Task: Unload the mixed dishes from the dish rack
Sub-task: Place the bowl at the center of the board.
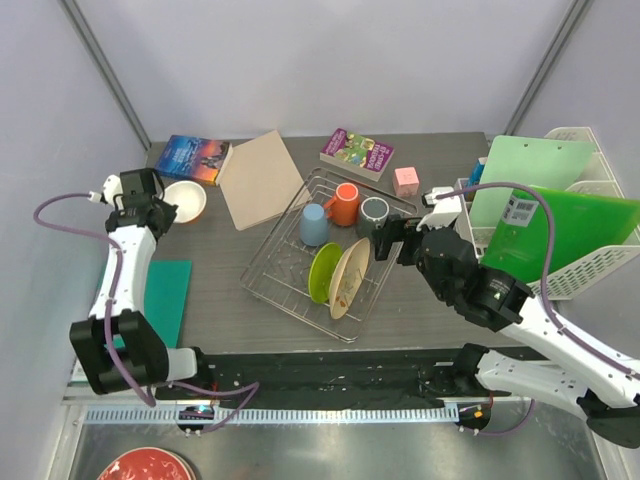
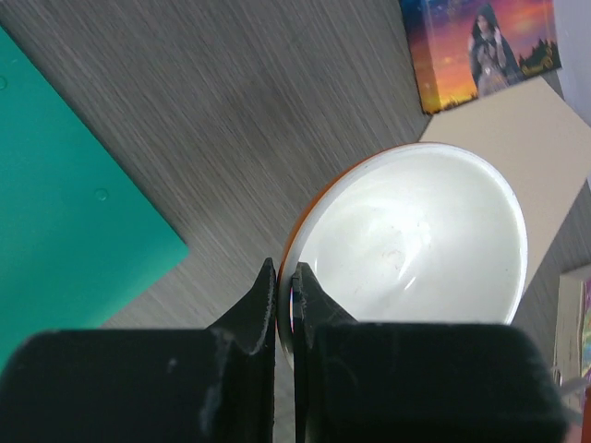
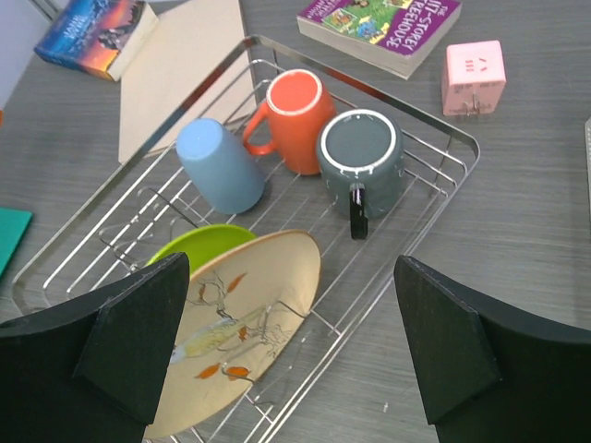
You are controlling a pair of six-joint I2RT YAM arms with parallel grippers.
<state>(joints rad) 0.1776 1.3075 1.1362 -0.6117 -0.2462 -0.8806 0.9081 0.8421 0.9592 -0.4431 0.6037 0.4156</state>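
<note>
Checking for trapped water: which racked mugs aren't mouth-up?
The light blue mug: closed base up; the orange mug and dark grey mug show closed bases too.

This looks like a robotics lab test cell rather than a kitchen. The left arm (image 1: 120, 270) and the right arm (image 1: 540, 320), both white, are bolted at the near edge of a grey surface (image 1: 420, 320) and trail purple cables (image 1: 60, 205). Plain pale panels (image 1: 330, 60) and metal struts (image 1: 100, 55) box it in. A dish rack (image 1: 280, 265), books (image 1: 192, 158) and a white basket (image 1: 590, 270) are mixed together on it.
</note>
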